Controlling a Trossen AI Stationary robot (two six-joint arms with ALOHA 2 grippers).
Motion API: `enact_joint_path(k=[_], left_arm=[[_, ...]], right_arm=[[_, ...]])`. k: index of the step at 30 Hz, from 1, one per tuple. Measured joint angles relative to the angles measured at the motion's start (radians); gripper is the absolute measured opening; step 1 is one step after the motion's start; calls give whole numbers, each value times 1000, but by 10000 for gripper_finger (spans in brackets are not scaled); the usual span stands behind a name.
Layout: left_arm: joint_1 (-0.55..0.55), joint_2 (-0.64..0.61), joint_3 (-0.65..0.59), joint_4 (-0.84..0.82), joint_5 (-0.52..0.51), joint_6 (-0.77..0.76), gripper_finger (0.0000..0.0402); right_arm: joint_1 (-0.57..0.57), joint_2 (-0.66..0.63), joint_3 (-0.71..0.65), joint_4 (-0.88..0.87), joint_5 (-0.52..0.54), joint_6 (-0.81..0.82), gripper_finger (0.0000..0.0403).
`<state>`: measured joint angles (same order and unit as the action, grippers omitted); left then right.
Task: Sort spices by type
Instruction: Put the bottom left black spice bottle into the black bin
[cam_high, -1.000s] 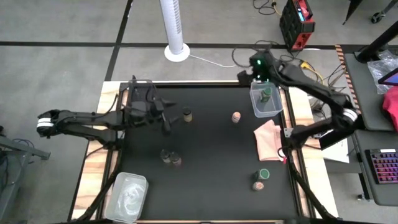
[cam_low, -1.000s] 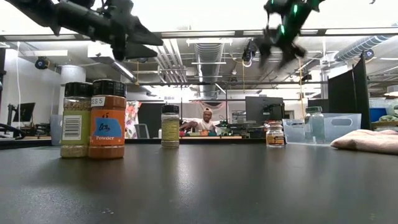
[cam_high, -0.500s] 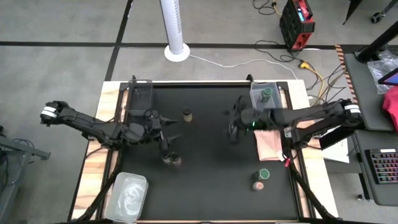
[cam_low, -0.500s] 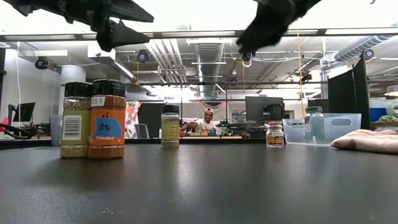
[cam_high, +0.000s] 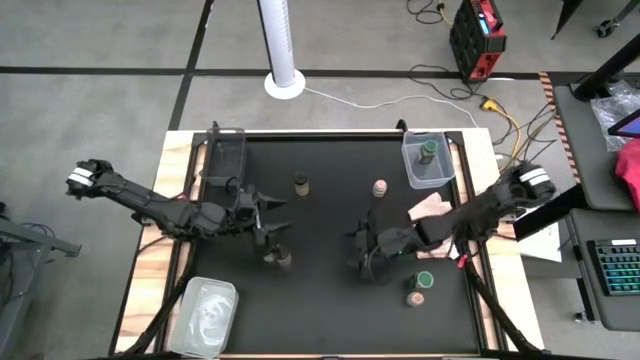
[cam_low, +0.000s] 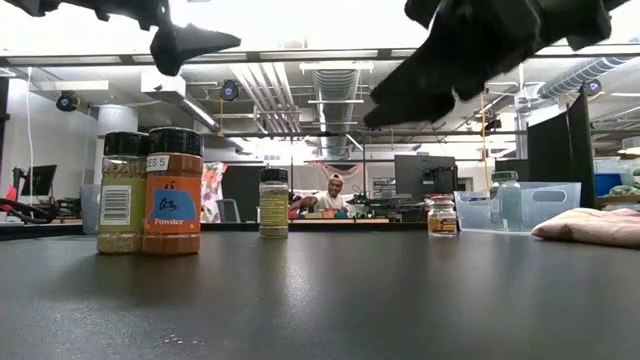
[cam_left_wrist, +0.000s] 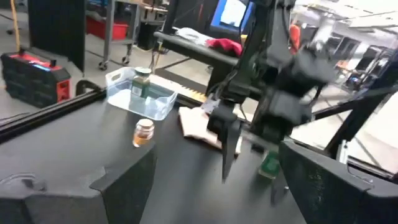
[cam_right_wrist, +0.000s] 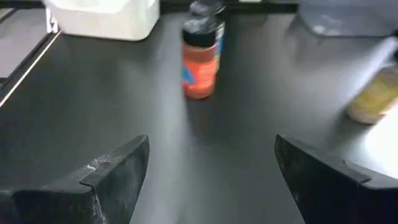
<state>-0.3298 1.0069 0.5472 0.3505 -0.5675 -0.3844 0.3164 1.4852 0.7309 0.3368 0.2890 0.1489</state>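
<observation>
Right gripper (cam_high: 362, 255): moved from the far-corner tub (cam_high: 427, 160) to mid-table (fingers apart); left gripper (cam_high: 268, 228): shifted nearer, above the paired jars (cam_high: 276, 256).

Both arms are dark, nearly black, built of slim jointed links. The left arm (cam_high: 150, 205) bears a white band near its outer end, and the right arm (cam_high: 480, 212) bears a like white band. Each ends in a gripper with two dark, wedge-shaped fingers: left gripper (cam_high: 272, 216), right gripper (cam_high: 362, 255). The right fingers (cam_right_wrist: 115, 171) show pale scuffs on their edges.
</observation>
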Motion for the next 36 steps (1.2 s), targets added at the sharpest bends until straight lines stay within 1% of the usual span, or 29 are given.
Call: enact_joint_path(k=[3, 7, 11, 14, 18, 21, 23, 25, 27, 30, 32, 35, 36], left_arm=[[-23, 34, 0, 72, 0, 5, 320], [-90, 132, 0, 291, 0, 50, 320], [-166, 236, 0, 493, 0, 129, 320], [-188, 289, 24, 528, -25, 140, 320], [-191, 331, 79, 486, -36, 140, 320], [-191, 353, 139, 399, -37, 140, 320], [-193, 360, 189, 310, -36, 140, 320], [-193, 368, 243, 209, -39, 137, 320], [-197, 373, 294, 103, -62, 119, 320], [-203, 377, 369, -48, -89, 90, 320], [-205, 384, 401, -131, -156, 47, 320], [-206, 420, 406, -221, -316, -63, 320], [-204, 435, 405, -248, -336, -109, 320]], right_arm=[[29, 86, 0, 76, 0, 25, 328], [65, 146, 0, 89, 3, 93, 315], [101, 149, 0, 88, 8, 96, 294], [111, 114, 0, 88, 27, 56, 283], [111, 65, 0, 89, 50, -12, 269], [111, 41, 0, 73, 79, -39, 258], [109, 39, 0, 66, 93, -46, 251], [108, 39, 0, 57, 142, -55, 243], [102, 39, 0, 53, 188, -70, 234], [89, 36, -1, 6, 221, -105, 219], [77, 27, 0, -14, 235, -154, 210], [53, 1, 3, -56, 236, -216, 197], [44, -8, 3, -58, 238, -224, 192]])
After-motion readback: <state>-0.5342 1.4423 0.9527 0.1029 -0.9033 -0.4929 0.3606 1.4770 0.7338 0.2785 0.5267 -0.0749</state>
